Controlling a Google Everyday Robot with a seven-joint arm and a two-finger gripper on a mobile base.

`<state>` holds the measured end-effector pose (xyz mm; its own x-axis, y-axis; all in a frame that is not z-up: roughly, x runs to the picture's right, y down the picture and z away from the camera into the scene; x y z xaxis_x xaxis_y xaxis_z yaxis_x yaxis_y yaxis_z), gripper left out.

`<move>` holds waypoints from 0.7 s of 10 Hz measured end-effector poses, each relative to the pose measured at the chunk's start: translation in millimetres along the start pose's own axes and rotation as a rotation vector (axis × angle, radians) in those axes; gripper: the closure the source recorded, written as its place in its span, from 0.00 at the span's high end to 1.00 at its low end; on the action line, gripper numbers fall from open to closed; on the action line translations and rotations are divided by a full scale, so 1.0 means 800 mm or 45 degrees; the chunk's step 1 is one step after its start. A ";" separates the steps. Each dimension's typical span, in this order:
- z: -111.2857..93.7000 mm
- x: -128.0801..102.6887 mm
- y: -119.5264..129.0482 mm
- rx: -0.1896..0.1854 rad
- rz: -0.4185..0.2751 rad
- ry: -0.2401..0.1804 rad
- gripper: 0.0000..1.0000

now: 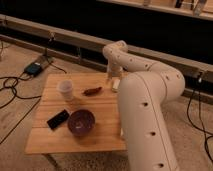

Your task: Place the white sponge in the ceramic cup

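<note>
The ceramic cup (66, 90) is small, plain white and upright on the left part of the wooden table (55, 142). The white sponge (116, 84) is a small off-white block lying at the table's far right edge. My gripper (110, 78) points down right beside the sponge, at its left end, far from the cup. The wrist hides part of the sponge, and I cannot tell whether they touch.
A dark purple bowl (81, 122) and a black phone (58, 119) lie at the table's front. A brown object (92, 91) lies between cup and sponge. My big white arm (147, 120) covers the table's right side. Cables and a blue box (34, 67) are on the floor at the left.
</note>
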<state>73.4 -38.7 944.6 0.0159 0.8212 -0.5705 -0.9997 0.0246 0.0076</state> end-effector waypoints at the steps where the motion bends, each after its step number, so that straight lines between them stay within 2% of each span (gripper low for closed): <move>1: 0.006 -0.009 -0.005 -0.007 0.007 -0.007 0.65; 7: 0.045 -0.040 -0.030 -0.027 0.025 -0.014 0.65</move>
<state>97.4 -45.0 992.4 -0.0037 0.8275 -0.5615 -1.0000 -0.0038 0.0010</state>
